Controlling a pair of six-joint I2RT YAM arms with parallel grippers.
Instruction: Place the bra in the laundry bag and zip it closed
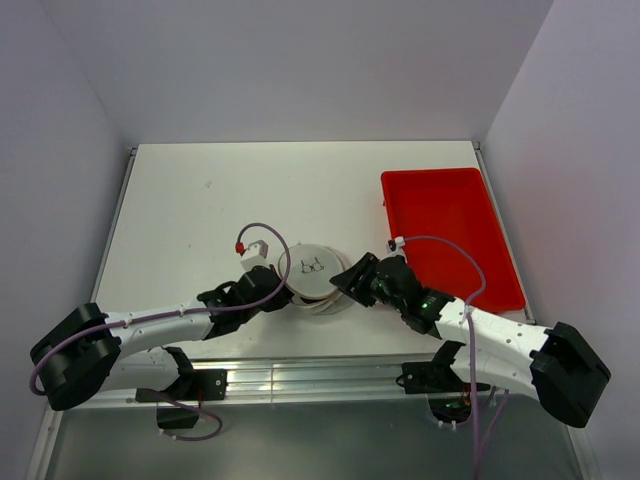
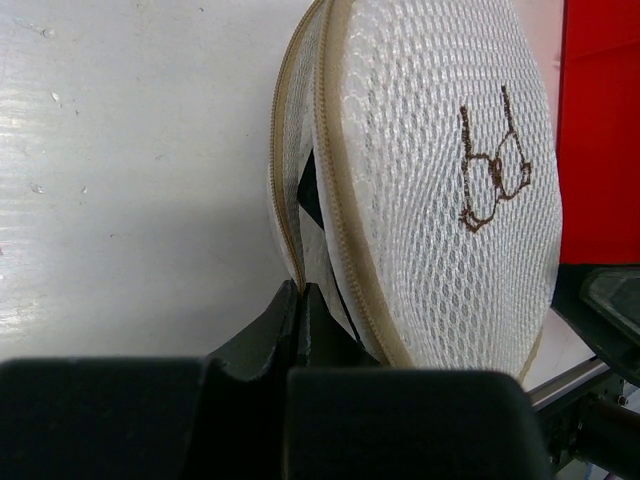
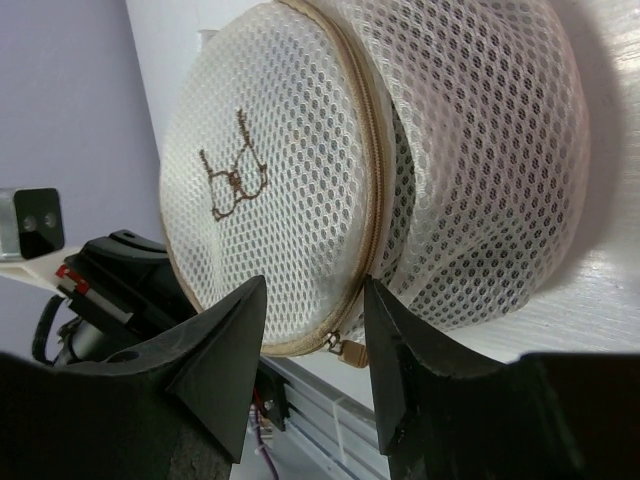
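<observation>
Zipping is the step in hand: the black fabric bra (image 2: 308,200) sits inside the white domed mesh laundry bag (image 1: 312,272) mid-desk. My left hand (image 2: 300,295) pinches its rim at 9 o'clock. My right hand (image 3: 315,290), at 3 o'clock, stands open astride the small tan zipper pull (image 3: 348,349). Next I should nip that pull and draw it round the gap.

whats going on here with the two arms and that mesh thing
Both arms work on the white mesh bag at mid-table. The left gripper pinches its zip edge; the right gripper is open, straddling the zip pull. The black bra is inside, showing through a gap where the zip is not yet closed.
</observation>
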